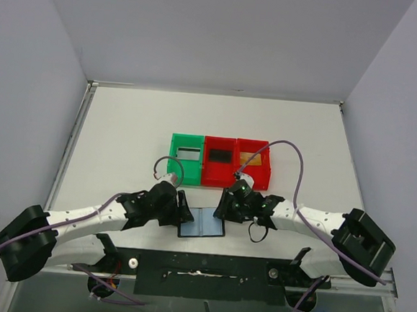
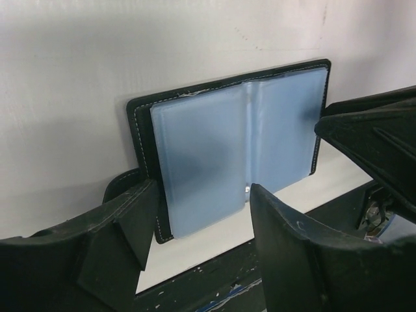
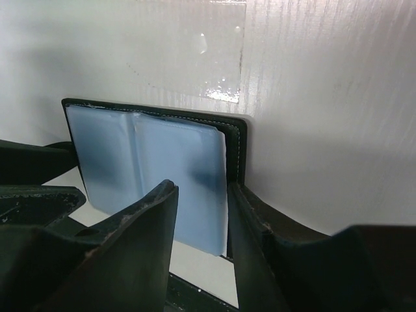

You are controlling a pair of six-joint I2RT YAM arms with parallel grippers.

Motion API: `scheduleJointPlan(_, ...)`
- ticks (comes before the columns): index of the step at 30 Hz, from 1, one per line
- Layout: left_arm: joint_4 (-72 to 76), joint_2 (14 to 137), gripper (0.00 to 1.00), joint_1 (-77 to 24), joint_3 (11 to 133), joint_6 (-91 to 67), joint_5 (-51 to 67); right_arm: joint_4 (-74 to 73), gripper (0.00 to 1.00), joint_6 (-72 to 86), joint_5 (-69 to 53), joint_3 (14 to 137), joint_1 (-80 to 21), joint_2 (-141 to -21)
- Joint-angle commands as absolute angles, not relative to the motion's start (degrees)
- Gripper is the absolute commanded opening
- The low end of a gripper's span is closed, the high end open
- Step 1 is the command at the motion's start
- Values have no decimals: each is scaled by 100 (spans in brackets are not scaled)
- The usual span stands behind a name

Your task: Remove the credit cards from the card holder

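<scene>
Top view: the card holder (image 1: 202, 223) lies open and flat on the white counter (image 1: 123, 135), close to the near edge. Its blue pockets face up. The left hand (image 1: 184, 213) is at its left side and the right hand (image 1: 223, 208) is at its right side.

Farther back stand three little bins in a row, touching each other. The green bin (image 1: 172, 157) has a pale credit card (image 1: 188, 154) in it. The middle red bin (image 1: 218, 177) has a black credit card (image 1: 219, 156). The right red bin (image 1: 253, 180) has a tan credit card (image 1: 250, 158).

Left wrist view: the left hand's fingers (image 2: 117, 234) are wide apart, and the left page of the card holder sits between them. No card can be seen in the blue pockets.

Right wrist view: the right hand's fingers (image 3: 143, 234) are close together, with the right edge of the card holder between them. I cannot tell if they are squeezing it or not.
</scene>
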State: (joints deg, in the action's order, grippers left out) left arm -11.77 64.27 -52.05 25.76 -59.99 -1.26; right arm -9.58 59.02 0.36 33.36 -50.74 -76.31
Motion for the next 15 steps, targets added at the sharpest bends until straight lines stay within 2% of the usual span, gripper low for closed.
scheduleJointPlan(1,-894,6479,55,-5229,2519,-6040,-150,-914,37,5960,18,3480,-5162,-7725)
scheduleJointPlan(5,-609,6533,46,-5229,2328,-6072,-18,-884,36,5955,-8,3502,-5209,-7863)
scheduleJointPlan(12,-336,6757,34,-5229,2149,-6089,110,-745,25,5893,-197,3629,-5283,-8129)
scheduleJointPlan(15,-266,6842,30,-5230,2127,-6082,160,-664,14,5848,-332,3701,-5301,-8228)
